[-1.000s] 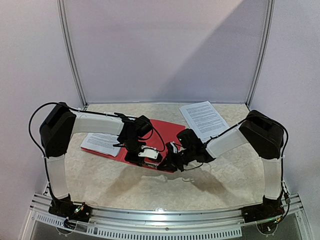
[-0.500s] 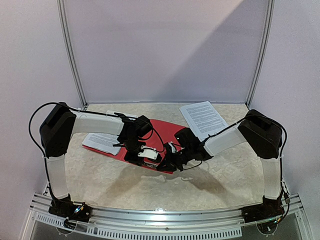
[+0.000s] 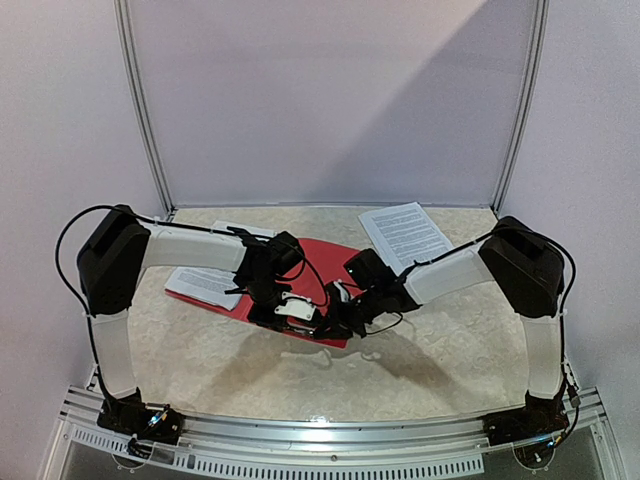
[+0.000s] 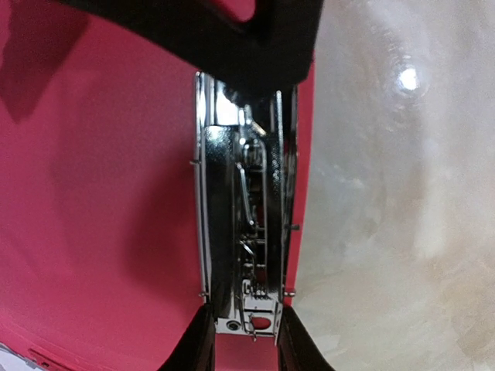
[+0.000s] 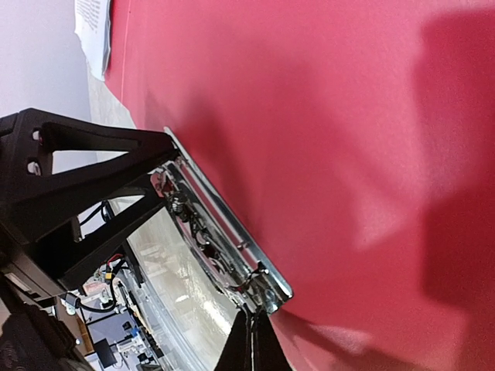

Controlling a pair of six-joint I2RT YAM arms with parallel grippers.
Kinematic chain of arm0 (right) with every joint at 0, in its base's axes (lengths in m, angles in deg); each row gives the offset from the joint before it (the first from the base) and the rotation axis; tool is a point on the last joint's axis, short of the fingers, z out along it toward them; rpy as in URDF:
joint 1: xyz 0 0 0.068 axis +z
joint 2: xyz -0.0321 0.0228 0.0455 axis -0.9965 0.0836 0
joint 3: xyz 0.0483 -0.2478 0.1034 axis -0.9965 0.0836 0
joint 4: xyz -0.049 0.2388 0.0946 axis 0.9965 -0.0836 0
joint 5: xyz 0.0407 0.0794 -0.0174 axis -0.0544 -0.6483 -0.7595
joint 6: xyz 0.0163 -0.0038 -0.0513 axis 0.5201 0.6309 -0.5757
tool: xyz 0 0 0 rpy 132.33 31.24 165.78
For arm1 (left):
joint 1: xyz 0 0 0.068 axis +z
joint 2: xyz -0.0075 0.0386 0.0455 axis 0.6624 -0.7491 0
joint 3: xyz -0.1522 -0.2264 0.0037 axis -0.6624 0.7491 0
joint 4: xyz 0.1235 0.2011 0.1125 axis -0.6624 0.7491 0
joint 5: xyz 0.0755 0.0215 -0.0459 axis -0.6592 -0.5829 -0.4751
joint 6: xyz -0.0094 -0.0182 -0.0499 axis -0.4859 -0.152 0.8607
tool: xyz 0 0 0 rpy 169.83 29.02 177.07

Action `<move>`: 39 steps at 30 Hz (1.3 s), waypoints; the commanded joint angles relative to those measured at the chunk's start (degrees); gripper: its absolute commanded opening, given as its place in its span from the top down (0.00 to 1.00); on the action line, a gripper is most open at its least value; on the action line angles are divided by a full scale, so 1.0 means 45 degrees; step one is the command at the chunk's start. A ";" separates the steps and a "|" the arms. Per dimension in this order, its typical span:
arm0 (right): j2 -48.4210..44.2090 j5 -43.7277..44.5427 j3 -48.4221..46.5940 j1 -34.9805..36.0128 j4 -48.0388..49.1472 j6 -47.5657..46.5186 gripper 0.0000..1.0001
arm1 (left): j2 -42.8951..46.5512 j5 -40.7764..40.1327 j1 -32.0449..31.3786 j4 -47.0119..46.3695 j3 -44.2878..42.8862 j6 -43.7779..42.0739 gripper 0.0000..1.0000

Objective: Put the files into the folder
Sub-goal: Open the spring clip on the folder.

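left gripper (image 4: 246, 346) narrowly parted, clamped across silver metal clip (image 4: 244, 224) on flat red plastic folder (image 4: 100, 193); right gripper (image 5: 251, 340) fully closed, holding nothing, tip at clip's end.

The red folder (image 3: 330, 262) lies open and flat, angled across the middle of the table (image 3: 450, 330), with its silver clip (image 4: 244, 232) along the near right edge. One white printed sheet (image 3: 200, 285) rests on its left part. A second sheet (image 3: 405, 235) lies apart at the far right.
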 commanded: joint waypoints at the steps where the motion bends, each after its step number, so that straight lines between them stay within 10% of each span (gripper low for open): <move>1: 0.0001 0.1651 -0.0397 -0.0280 -0.1023 -0.0360 0.99 | -0.0942 0.0230 -0.0432 0.0657 0.0861 -0.0677 0.86; 22: -0.1782 0.0191 -0.0299 0.0092 -0.0366 0.0045 0.79 | -0.0334 0.0944 0.0577 0.2109 -0.0864 0.0518 0.60; 39: -0.1009 0.0675 -0.0509 0.0784 -0.0801 0.1136 0.99 | 0.1875 0.2020 0.1024 0.3179 -0.0977 0.1510 0.50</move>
